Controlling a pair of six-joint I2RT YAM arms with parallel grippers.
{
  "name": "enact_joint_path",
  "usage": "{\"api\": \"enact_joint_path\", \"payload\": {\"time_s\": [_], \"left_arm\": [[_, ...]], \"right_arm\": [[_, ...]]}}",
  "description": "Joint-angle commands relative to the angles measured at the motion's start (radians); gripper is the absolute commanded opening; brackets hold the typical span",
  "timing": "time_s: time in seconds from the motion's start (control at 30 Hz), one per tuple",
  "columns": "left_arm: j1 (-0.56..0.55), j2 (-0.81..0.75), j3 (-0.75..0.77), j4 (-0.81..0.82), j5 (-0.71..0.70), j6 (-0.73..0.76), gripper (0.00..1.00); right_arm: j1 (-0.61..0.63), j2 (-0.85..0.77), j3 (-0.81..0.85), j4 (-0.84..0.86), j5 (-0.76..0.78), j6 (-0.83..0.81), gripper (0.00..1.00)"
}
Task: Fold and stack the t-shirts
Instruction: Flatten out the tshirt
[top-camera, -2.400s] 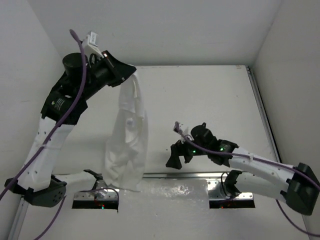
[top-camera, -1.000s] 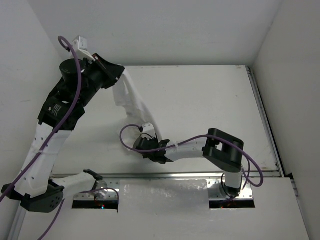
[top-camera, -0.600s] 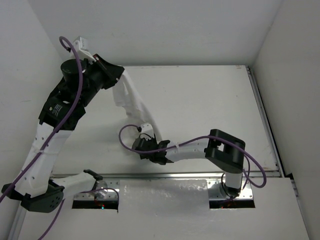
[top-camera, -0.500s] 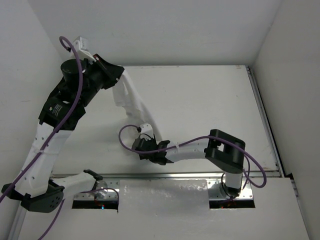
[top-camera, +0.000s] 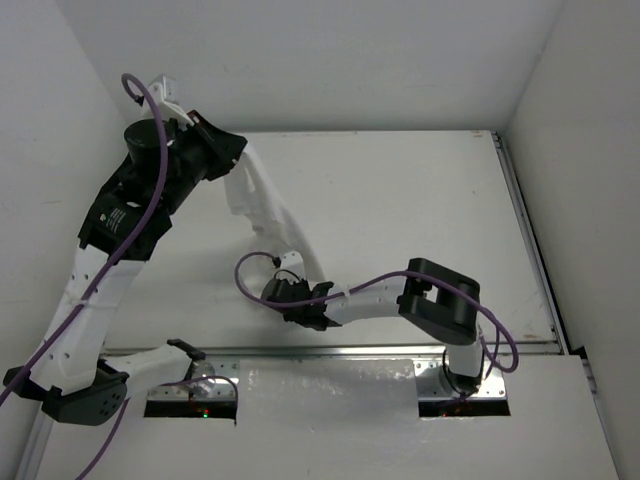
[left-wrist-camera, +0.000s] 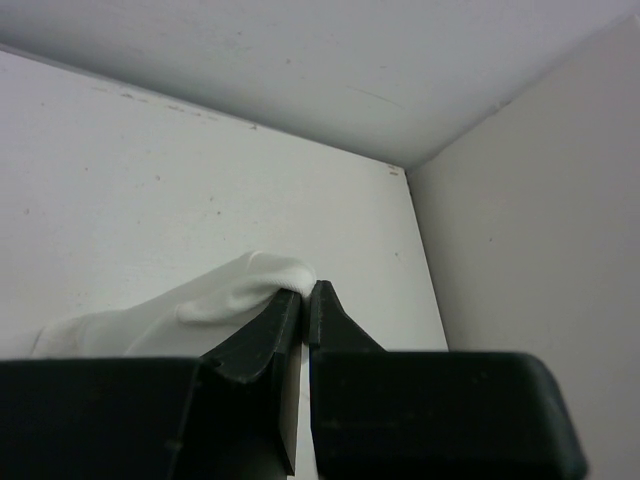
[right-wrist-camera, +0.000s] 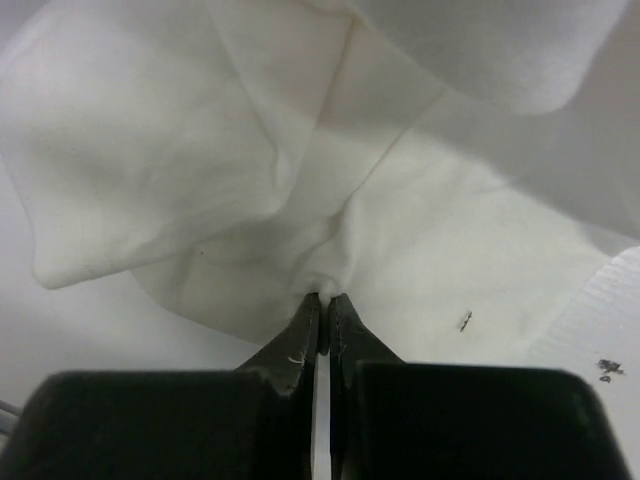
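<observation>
While the left gripper pinches one end of the t-shirt up off the table, the right gripper clamps a lower fold; I'd say it's being spread out, and next both must draw apart to flatten it

The top view looks down from high behind the near edge over the whole tabletop, the wrist views peer close along the left pincer and right pincer, and all three share the t-shirt
</observation>
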Motion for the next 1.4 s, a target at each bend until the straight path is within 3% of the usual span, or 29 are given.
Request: {"api": "enact_joint_path", "payload": {"time_s": [0.0,0.1,0.13,0.2,0.27,0.43,0.6,0.77,0.87,1.03,1.23,1.37], "left_arm": [[0.009,-0.031,0.008,0.038,-0.016,0.04,0.0],[0.009,-0.042,0.025,0.035,-0.005,0.118,0.0],[0.009,-0.051,0.043,0.032,-0.011,0.139,0.0],[0.009,-0.062,0.056,0.023,-0.034,0.191,0.0],[0.009,-0.094,0.061,0.03,-0.068,0.216,0.0],[0.009,-0.209,0.053,0.087,-0.038,0.256,0.0],[0.009,-0.295,0.056,0.145,0.085,0.218,0.0],[0.009,-0.349,0.093,0.164,0.147,0.177,0.0],[0.009,-0.413,0.116,0.164,0.04,0.115,0.0],[0.009,-0.485,0.136,0.04,-0.114,-0.067,0.01],[0.009,-0.545,-0.069,0.033,0.044,-0.14,0.01],[0.009,-0.545,-0.186,0.029,-0.072,-0.159,0.01]], "right_arm": [[0.009,-0.105,-0.026,-0.016,0.066,-0.004,0.0],[0.018,-0.284,-0.168,-0.009,0.104,-0.067,0.0],[0.018,-0.449,-0.212,-0.004,0.118,-0.119,0.0],[0.019,-0.623,-0.314,-0.003,0.12,-0.194,0.0],[0.024,-0.841,-0.332,-0.1,0.134,-0.297,0.0],[0.026,-1.122,-0.292,-0.292,0.313,-0.534,0.0],[0.026,-1.335,-0.111,-0.492,0.35,-0.558,0.0],[0.026,-1.386,-0.013,-0.63,0.391,-0.556,0.0],[0.024,-1.463,0.079,-0.65,0.477,-0.578,0.0],[-0.01,-1.488,0.205,-0.656,0.441,-0.656,0.0],[-0.027,-1.432,0.297,-0.607,0.422,-0.739,0.0],[-0.02,-1.363,0.247,-0.5,0.523,-0.849,0.0]]}}
